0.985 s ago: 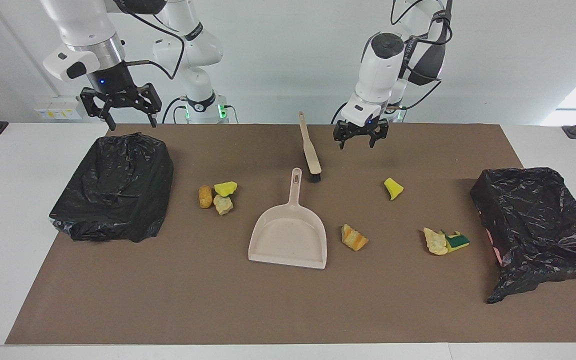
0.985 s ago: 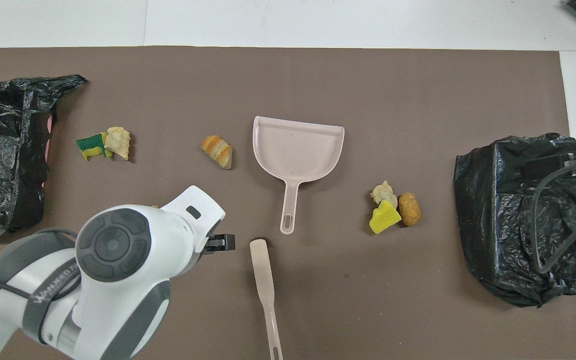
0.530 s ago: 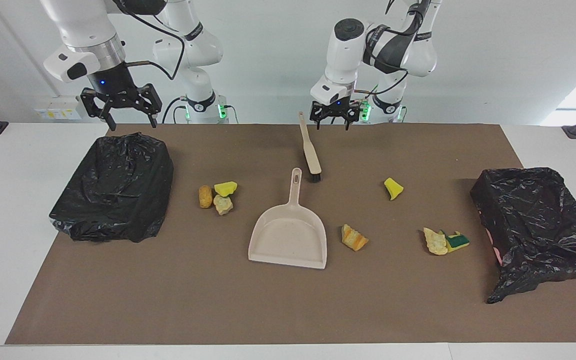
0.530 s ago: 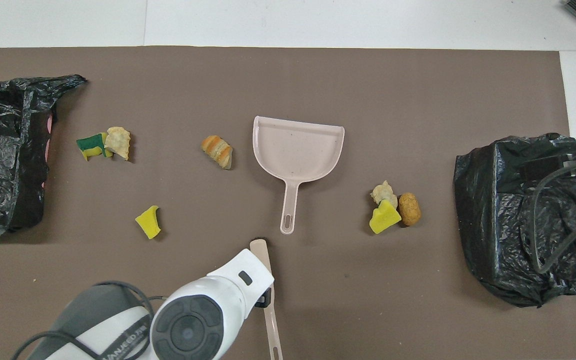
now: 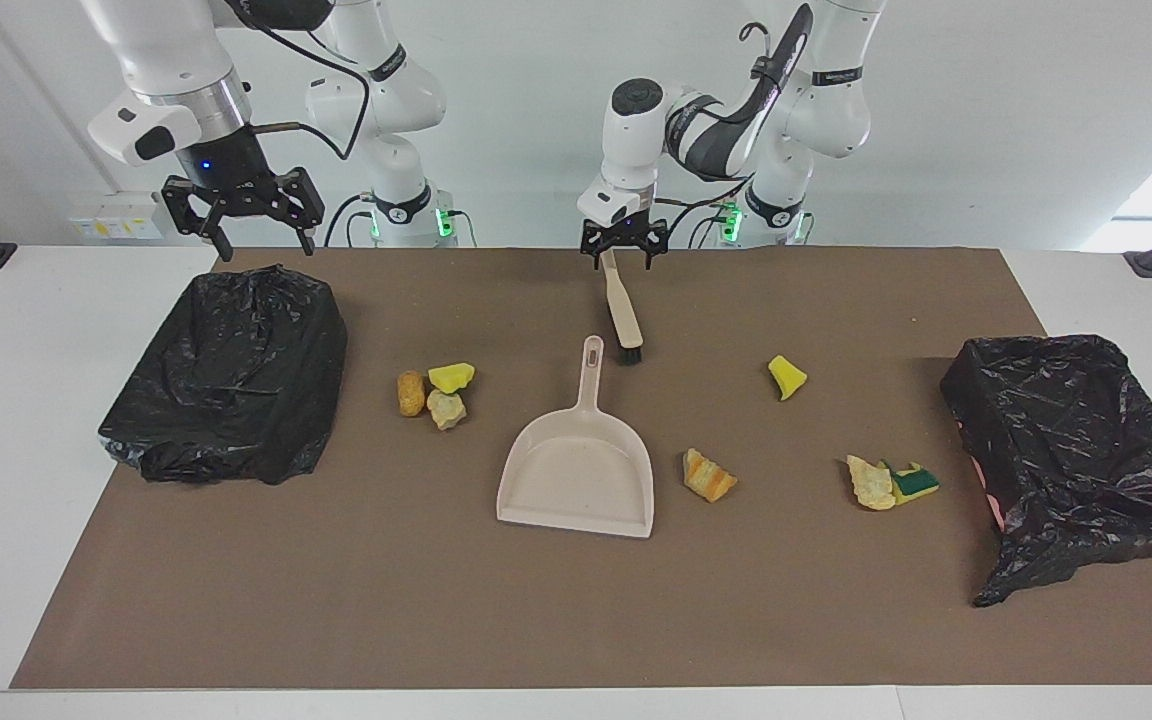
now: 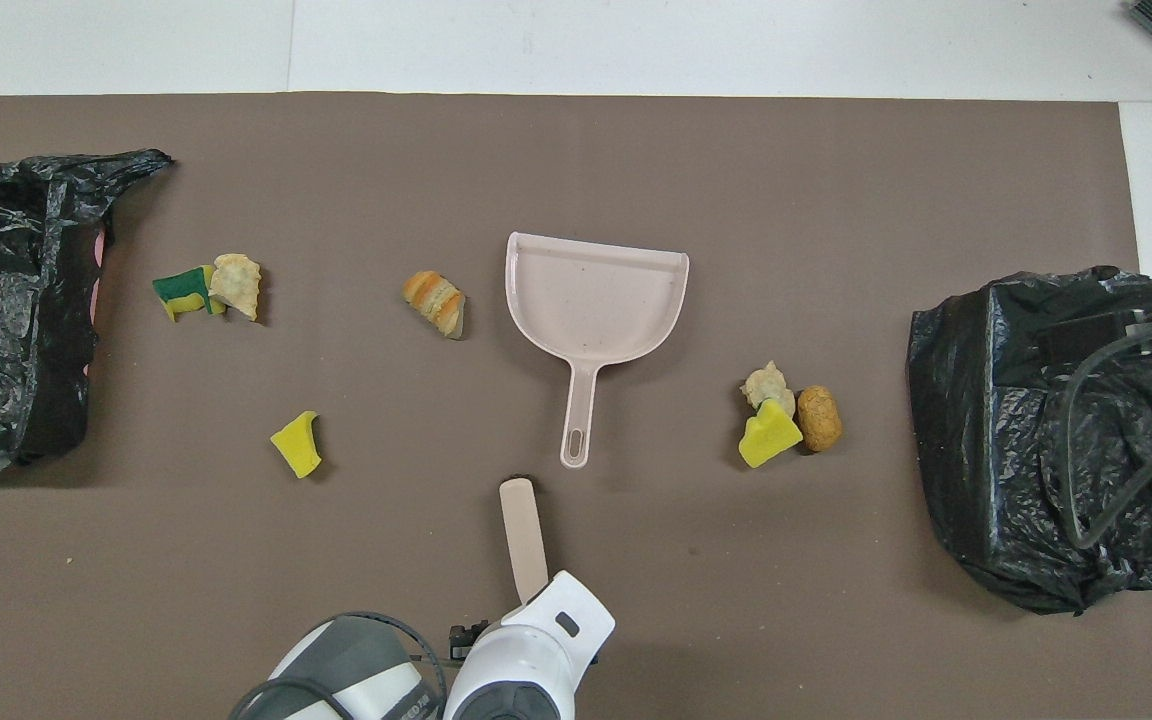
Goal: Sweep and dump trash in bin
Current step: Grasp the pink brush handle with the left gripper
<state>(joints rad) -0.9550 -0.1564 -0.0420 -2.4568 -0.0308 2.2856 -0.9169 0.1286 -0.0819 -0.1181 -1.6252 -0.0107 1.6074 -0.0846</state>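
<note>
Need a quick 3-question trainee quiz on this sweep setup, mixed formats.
1. True or false: the left claw hangs over the handle of the brush.
2. How many trash scraps lie on the brown mat?
3. What lies nearest the dustpan handle tip? A) brush bristles B) green-backed sponge C) a black bag

Key: 1 true; 2 seven; 3 A. The right claw, open, waits over that black bag.
</note>
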